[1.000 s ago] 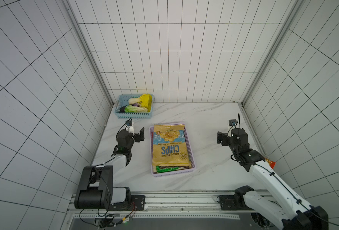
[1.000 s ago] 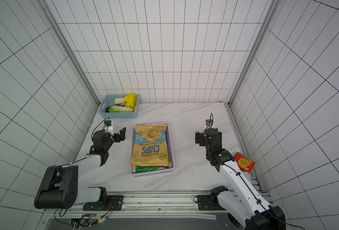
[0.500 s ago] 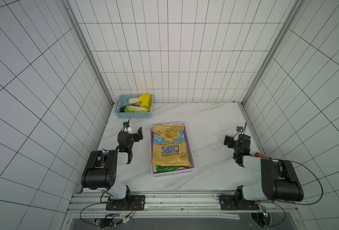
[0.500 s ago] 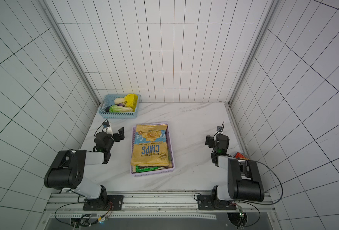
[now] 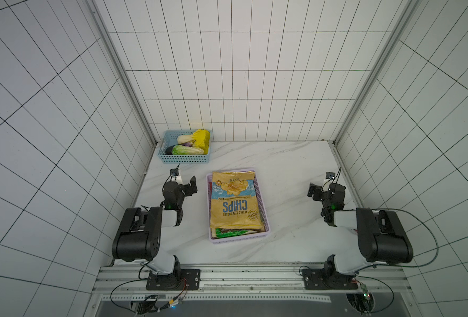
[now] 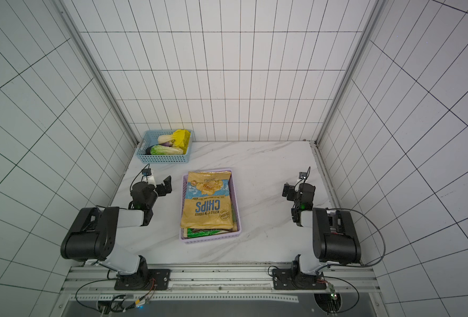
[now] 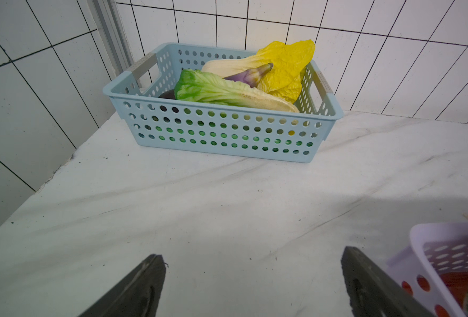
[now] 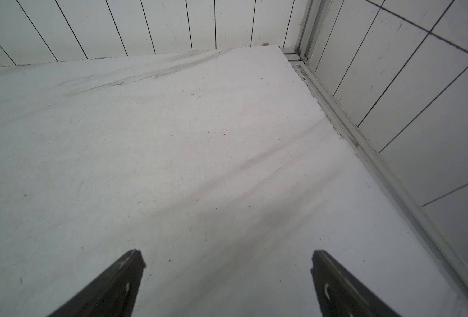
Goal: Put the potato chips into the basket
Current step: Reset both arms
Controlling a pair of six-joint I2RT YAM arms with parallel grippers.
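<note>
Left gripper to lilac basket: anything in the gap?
Nothing. Only bare table separates the left gripper from the basket, as both top views show; the left wrist view agrees.

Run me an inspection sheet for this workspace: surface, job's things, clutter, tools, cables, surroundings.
Surface: white marbled table, faint grey streaks.
Job's things: potato chips stacked in the lilac basket, tan CHIPS bag on top, a green bag's edge showing beneath.
Clutter: blue basket holding vegetables, at the far corner.
Tools: left tool and right tool both open, empty, over bare table.
Cables: one cable loops off the right arm.
Surroundings: tiled walls on three sides.
</note>
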